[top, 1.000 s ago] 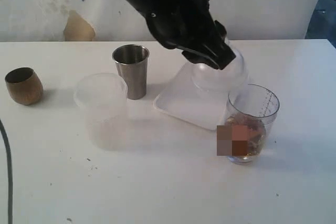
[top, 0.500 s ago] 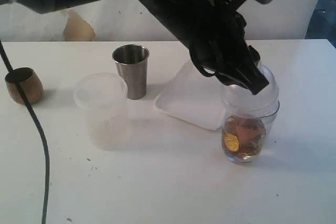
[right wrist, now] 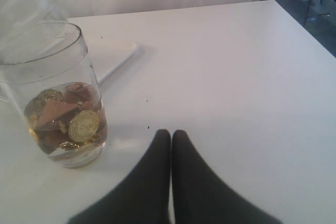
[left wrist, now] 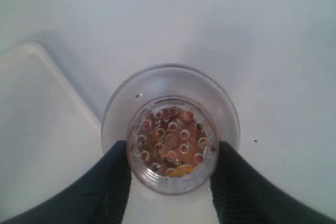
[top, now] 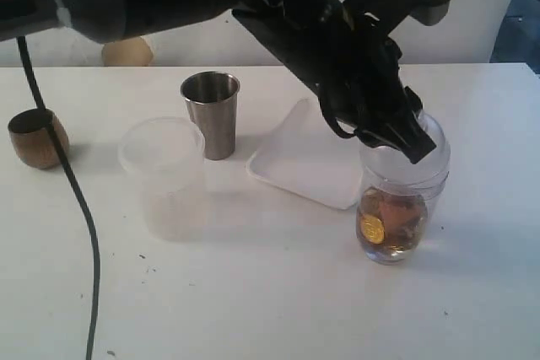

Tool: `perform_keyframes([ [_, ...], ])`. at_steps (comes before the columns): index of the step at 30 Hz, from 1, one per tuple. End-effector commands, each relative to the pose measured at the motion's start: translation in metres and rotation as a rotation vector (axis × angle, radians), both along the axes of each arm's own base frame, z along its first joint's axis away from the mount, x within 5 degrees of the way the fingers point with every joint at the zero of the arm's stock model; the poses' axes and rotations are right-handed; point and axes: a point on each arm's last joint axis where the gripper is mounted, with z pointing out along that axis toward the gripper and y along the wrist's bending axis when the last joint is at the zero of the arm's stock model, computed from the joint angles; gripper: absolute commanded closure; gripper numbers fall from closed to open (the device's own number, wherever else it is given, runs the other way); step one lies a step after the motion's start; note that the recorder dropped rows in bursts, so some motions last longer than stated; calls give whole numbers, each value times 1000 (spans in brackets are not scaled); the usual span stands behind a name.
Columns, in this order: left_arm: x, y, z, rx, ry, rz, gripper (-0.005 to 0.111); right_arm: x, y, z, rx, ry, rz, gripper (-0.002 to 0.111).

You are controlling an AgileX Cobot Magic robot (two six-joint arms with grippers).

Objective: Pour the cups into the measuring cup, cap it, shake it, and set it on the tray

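The measuring cup [top: 395,223] stands right of the tray [top: 308,162] with coins and brownish pieces inside. A clear dome lid [top: 426,147] sits over its mouth, and my left gripper [top: 403,137], reaching across from the left, is shut on that lid. The left wrist view looks straight down through the lid [left wrist: 170,129], with the left gripper [left wrist: 171,153] pinching its sides. My right gripper [right wrist: 171,136] is shut and empty, held well above the table, back from the measuring cup [right wrist: 58,114]. The steel tumbler [top: 211,113], frosted cup [top: 164,176] and brown cup [top: 35,137] stand to the left.
A black cable [top: 80,208] hangs down across the left part of the table, just right of the brown cup. The left arm spans the back of the scene above the tumbler and tray. The table's far edge meets a white wall.
My left gripper carried the dome lid rightward and down, from above the tray's far corner to the mouth of the measuring cup. The cups stayed put.
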Motion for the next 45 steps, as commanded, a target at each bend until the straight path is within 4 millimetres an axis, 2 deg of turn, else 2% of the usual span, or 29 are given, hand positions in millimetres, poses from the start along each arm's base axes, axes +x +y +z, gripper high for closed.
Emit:
perform_keyframes([
  [1,0,-3,3,-29,-15,-1,107,0,0,0,0,-6,5,108],
  [10,6,-9,-6,-49,-31,11,107,0,0,0,0,-6,5,108],
  [30,6,-12,-3,-95,-22,24,106,0,0,0,0,-6,5,108],
  [34,6,-12,-3,-96,-20,25,98,0,0,0,0,-6,5,108],
  [37,6,-12,-3,-96,-20,25,95,0,0,0,0,-6,5,108],
  [40,6,-11,-3,-93,-16,25,96,0,0,0,0,-6,5,108],
  [45,2,-8,4,-89,-12,20,107,0,0,0,0,-6,5,108],
])
